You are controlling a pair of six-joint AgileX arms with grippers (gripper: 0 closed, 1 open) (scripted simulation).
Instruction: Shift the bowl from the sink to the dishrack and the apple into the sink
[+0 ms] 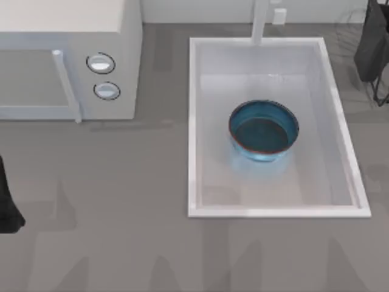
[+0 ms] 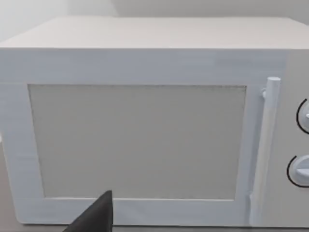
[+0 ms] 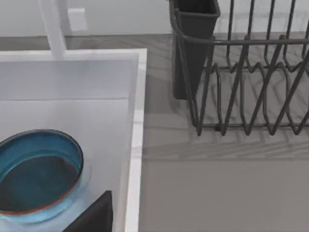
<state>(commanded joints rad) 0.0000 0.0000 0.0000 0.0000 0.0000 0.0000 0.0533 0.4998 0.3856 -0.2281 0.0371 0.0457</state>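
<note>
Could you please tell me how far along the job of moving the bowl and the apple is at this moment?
Nothing looks done yet. The bowl sits upright in the sink, untouched. Nothing is in hand: the left arm is parked at the table's left edge, facing the microwave, and the right wrist camera looks over the sink's rim toward the dishrack. Left to do: carry the bowl to the dishrack, then put the apple in the sink.

The round, deep blue bowl (image 1: 264, 131) is sitting in the large white rectangular sink (image 1: 193, 121), the white box-shaped microwave (image 1: 67, 58) standing to its left, the grey wire dishrack (image 3: 251, 82) to its right.
</note>
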